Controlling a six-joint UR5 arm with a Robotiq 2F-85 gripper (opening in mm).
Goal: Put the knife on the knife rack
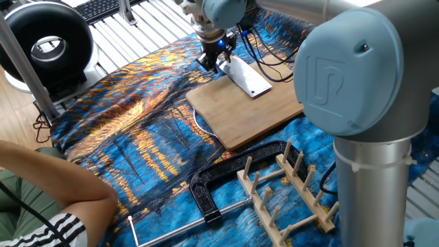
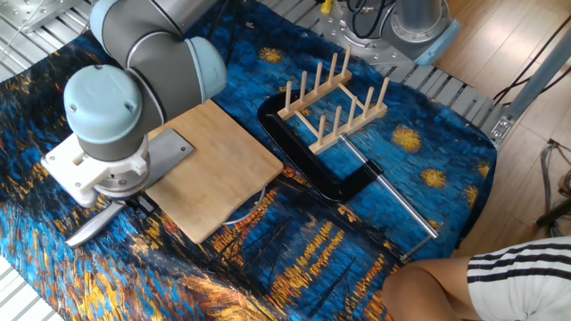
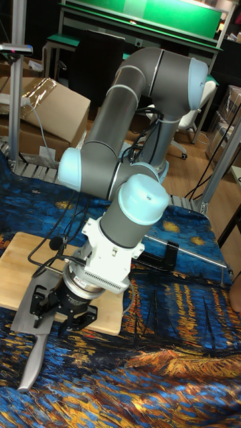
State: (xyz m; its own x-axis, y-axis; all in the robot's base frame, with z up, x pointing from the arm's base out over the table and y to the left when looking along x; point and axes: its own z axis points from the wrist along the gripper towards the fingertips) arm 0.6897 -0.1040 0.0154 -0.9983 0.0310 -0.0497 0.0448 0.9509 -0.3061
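While the knife (image 3: 30, 328) lies with its blade on the bamboo cutting board (image 2: 219, 169) and its handle over the cloth, the claw (image 3: 57, 314) is positioned low over the blade-handle junction; it is parted. The knife rack (image 2: 335, 102) is seen at 2 o'clock of the board, apart, beside the black C-clamp (image 2: 312, 165).

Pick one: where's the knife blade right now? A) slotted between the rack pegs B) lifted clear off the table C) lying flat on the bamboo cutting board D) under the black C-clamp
C: the knife has its blade flat on the bamboo cutting board, handle sticking off the edge toward the gripper; the knife rack holds nothing.
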